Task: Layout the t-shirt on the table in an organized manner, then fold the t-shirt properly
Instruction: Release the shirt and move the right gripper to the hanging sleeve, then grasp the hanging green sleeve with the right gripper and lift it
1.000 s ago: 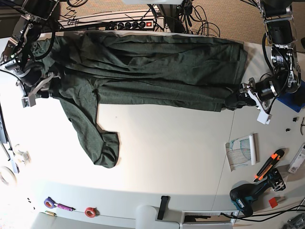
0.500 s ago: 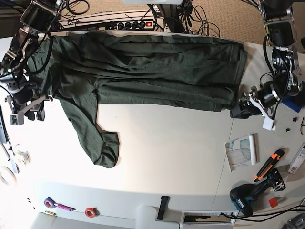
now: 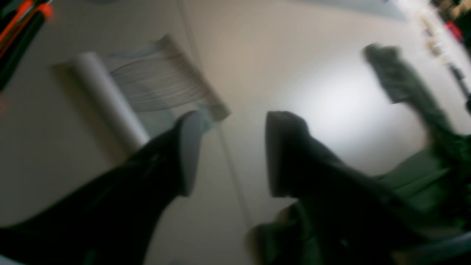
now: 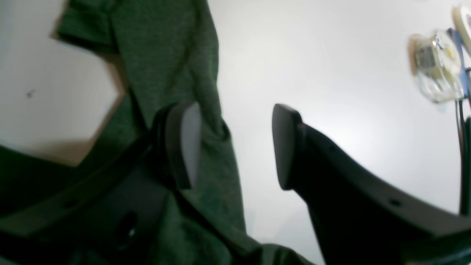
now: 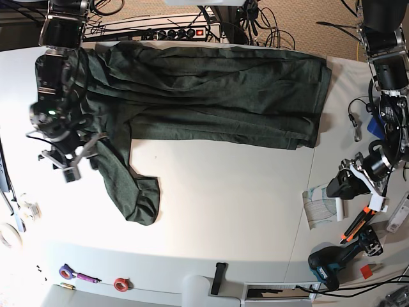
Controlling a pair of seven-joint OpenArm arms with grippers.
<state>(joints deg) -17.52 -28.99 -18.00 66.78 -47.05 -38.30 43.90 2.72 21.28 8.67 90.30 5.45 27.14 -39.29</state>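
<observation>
The dark green cloth t-shirt [image 5: 211, 96] lies wrinkled along the far side of the white table [image 5: 243, 211]. The right gripper [image 4: 235, 147] and left gripper [image 3: 230, 151] are partly open, holding nothing. It seems best to pinch the sleeve [image 5: 137, 192] by its edge and pull gently.

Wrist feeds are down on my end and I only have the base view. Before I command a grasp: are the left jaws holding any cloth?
Observer: No. The left wrist view shows the left jaws open with nothing between them, only bare table behind the gap.
Operator: What's closest to them?
Observer: A rolled paper sheet. Its flat corner shows just past one fingertip. The t-shirt lies off to the other side, and the view is blurred.
Operator: And the right jaws?
Observer: They are open too. In the right wrist view the sleeve runs under one finger and its edge reaches partway into the gap. The rest of the gap is bare table, and nothing is clamped.
</observation>
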